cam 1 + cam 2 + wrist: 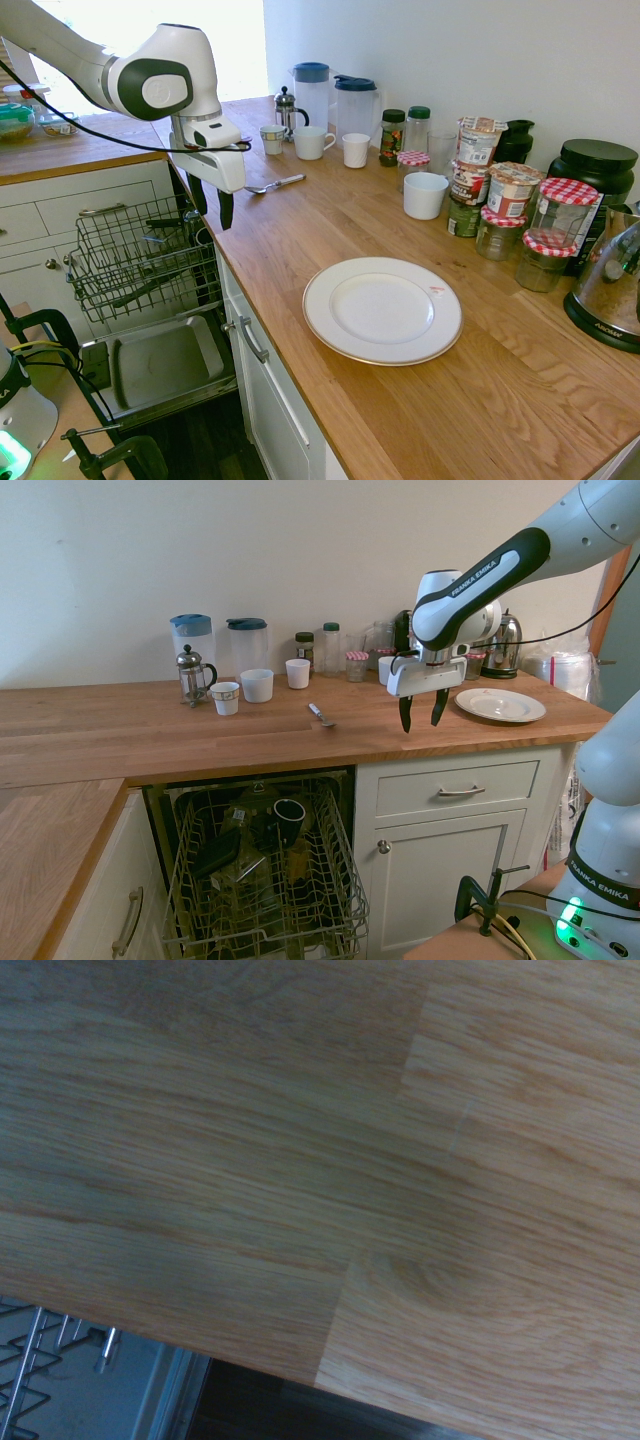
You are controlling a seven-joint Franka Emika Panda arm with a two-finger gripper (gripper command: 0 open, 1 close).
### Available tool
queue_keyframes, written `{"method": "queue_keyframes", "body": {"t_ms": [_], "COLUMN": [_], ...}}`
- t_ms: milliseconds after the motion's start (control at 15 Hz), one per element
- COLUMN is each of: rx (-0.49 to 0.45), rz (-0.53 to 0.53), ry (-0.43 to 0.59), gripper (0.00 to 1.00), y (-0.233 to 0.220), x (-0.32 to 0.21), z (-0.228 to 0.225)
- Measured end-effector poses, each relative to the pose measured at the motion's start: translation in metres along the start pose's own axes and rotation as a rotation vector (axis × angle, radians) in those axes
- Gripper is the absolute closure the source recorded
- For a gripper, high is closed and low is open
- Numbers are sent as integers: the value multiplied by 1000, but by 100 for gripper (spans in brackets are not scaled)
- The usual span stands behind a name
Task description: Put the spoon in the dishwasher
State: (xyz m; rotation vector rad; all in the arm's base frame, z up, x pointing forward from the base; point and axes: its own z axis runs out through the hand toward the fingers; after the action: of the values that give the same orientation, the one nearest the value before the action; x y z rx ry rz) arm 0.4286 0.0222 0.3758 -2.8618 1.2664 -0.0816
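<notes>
On worktop (pixel 150 730): spoon (pixel 321 715) lies apart from jaws, which hang spread, empty.

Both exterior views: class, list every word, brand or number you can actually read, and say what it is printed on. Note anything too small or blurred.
"FRANKA EMIKA": on the robot arm, along its forearm.
"FRANKA EMIKA": again on the white robot base, reading sideways.
Jar and tub labels: print is there, too small to read.
Kettle: a short word on its base, too blurred to read.
Wrist view: no text.
</notes>
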Motion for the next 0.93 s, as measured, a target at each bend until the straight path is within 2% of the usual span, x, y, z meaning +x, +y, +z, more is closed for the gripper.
{"method": "queue_keyframes", "body": {"t_ms": [400,933], "rx": [30,113], "rz": [11,99], "ry": [25,92], "gripper": [0,0], "y": [-20,-132], "x": [0,-8], "z": [-16,-35]}}
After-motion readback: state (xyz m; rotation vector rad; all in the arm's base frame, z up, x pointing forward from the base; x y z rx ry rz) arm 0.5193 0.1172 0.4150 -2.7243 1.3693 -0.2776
